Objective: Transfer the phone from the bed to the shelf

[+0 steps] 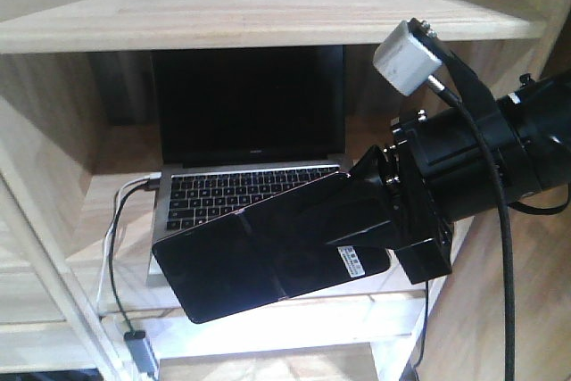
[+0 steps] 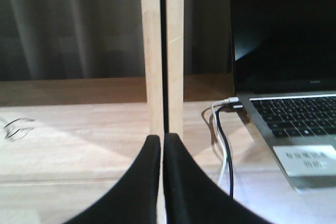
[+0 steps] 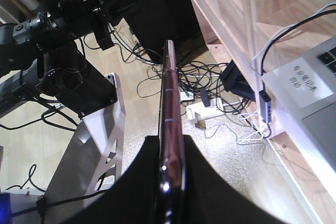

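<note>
While my right gripper (image 1: 361, 220) clamps the phone (image 1: 259, 256) by one short end, the slab sticks straight out from between my fingers (image 3: 142, 182). In my wrist view I see it edge-on, its pinkish rim running away from me. From the front it hangs tilted in the air, its glossy black face toward the camera, with a seam across its middle and a small white sticker (image 1: 352, 263) close to my grip. Just behind the phone an open grey laptop (image 1: 250, 131) stands on a plank of the pale wooden shelf (image 1: 268, 6). The phone is held in front of the keyboard, and I cannot tell whether it touches the laptop's front edge. My left gripper (image 2: 161, 142) is pressed closed, with nothing between its fingers. Straight ahead of it rises a pale post (image 2: 176, 51) of the shelf. To its right, black and white cables (image 2: 223, 140) run into the laptop's side, and a white label (image 2: 307, 160) lies on the palm rest.
</note>
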